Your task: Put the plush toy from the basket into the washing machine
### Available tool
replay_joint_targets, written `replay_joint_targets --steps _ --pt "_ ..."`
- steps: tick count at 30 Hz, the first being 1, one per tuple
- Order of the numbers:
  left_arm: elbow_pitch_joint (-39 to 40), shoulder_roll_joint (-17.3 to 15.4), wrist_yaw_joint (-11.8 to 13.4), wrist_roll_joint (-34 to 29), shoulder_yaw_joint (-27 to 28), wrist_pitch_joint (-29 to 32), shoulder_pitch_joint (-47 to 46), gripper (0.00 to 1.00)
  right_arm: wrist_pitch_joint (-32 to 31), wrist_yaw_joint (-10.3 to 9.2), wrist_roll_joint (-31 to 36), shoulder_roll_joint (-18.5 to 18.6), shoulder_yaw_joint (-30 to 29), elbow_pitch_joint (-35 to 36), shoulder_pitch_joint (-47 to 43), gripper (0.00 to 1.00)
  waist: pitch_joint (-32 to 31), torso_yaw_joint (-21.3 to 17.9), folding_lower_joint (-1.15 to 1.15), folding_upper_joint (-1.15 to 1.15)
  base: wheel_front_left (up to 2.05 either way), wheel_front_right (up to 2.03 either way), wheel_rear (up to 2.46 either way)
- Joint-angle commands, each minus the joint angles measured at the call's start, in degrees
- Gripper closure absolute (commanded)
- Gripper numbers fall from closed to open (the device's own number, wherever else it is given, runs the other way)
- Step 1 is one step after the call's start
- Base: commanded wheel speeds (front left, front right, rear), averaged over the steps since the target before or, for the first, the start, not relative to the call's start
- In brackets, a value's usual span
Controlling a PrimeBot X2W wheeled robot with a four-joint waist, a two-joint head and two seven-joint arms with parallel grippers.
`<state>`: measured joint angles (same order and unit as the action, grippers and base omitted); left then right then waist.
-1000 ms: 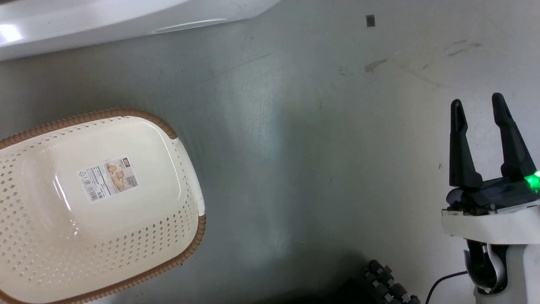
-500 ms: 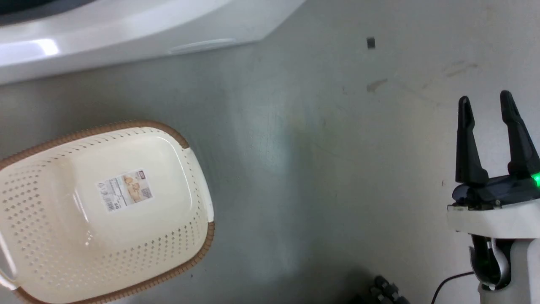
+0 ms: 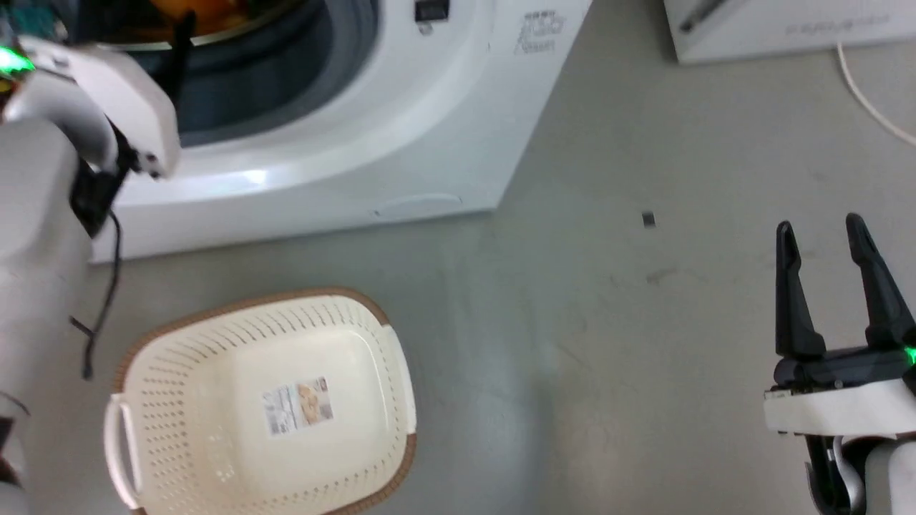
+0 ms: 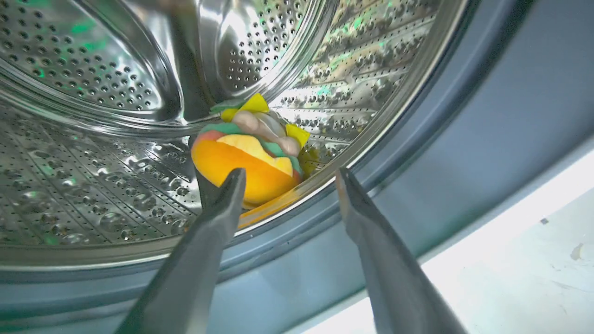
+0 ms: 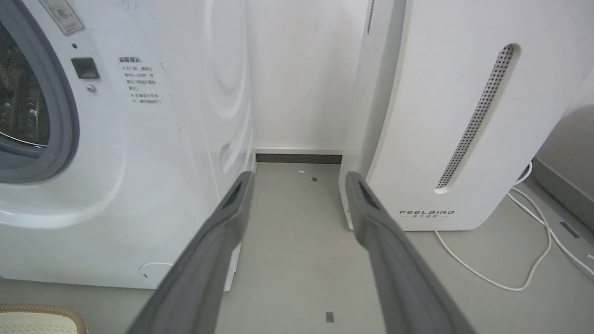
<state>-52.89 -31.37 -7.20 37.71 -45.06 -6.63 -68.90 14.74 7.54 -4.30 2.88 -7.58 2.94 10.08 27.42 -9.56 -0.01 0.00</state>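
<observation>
Grey floor [image 3: 608, 372] is running under everything, scuffed, and is carrying one small dark mark [image 3: 648, 219].

Inside the steel drum [image 4: 93, 195] the plush toy [image 4: 246, 157] is lying low at the front lip. Its orange-yellow side is facing the left wrist camera, with pink, green and yellow parts showing at its 12 o'clock. Head view is catching an orange patch of it at the frame's 11 o'clock, within the opening.

Just before the drum mouth the left gripper [image 4: 290, 171] is hovering with its fingers spread, the gap between them empty. The toy is sitting at about 10 o'clock from that gap, behind one fingertip. Whether that tip is touching it, cannot tell. A grey rubber ring [image 4: 464, 139] is curving round at the toy's 3 o'clock.

Across the head view's 11 to 12 o'clock the washing machine [image 3: 401, 143] is standing with its opening uncovered. The pale left forearm [image 3: 43, 214] is reaching up to it along the frame's 9 o'clock edge.

On the floor at 7 o'clock the basket [image 3: 243, 304] is sitting near the machine's front but apart from it. Its cream floor is showing bare around a label sticker [image 3: 297, 406], and a white handle [image 3: 118, 450] is showing at its 9 o'clock.

At 4 o'clock the right gripper [image 3: 819, 223] is hanging well apart from the basket and the machine, fingers parted, holding nothing. In its wrist view a white FEELBIRD unit [image 5: 441, 116] is standing at 2 o'clock, and a white cable [image 5: 487, 273] is trailing over the floor at 4 o'clock.
</observation>
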Motion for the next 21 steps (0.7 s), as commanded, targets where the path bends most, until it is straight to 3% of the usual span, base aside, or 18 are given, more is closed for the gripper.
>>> replay_joint_targets --steps 1,3,4,7,15,17,21 --pt "-0.2 0.4 0.5 0.3 0.1 -2.1 2.0 0.0 0.3 -0.05 0.6 0.0 -0.4 -0.1 -0.9 0.0 -6.9 3.8 0.01 0.0 0.0 0.0 0.0" --pt "0.0 1.2 1.5 0.8 0.6 -5.0 4.5 0.0 0.3 -0.05 1.0 0.0 -0.8 -0.1 -1.9 0.0 -9.4 4.7 0.01 0.0 0.0 0.0 0.0" --pt "1.8 2.3 3.5 1.2 1.5 -7.5 8.6 0.0 0.3 -0.05 1.3 0.0 -1.4 0.0 -3.3 0.0 -12.8 6.1 0.01 0.0 0.0 0.0 0.0" --pt "6.4 3.0 5.9 1.2 3.3 -8.3 13.9 0.0 0.3 -0.05 1.5 0.0 -1.4 0.2 -4.7 0.0 -15.9 7.3 0.01 0.0 0.0 0.0 0.0" --pt "33.5 4.7 17.7 -4.1 17.8 -8.4 36.0 0.0 0.3 -0.05 1.6 0.0 -1.1 1.4 -7.8 0.0 -20.8 9.5 0.01 0.0 0.0 0.0 0.0" --pt "39.0 5.4 19.5 -6.6 20.4 -8.4 41.8 0.0 0.3 -0.05 1.5 0.0 -0.8 1.5 -8.4 0.0 -21.7 9.9 0.01 0.0 0.0 0.0 0.0" --pt "45.0 6.4 20.7 -10.5 22.3 -8.4 49.3 0.0 0.3 -0.05 1.4 0.0 -0.3 1.6 -9.4 0.0 -22.8 10.3 0.01 0.0 0.0 0.0 0.0"
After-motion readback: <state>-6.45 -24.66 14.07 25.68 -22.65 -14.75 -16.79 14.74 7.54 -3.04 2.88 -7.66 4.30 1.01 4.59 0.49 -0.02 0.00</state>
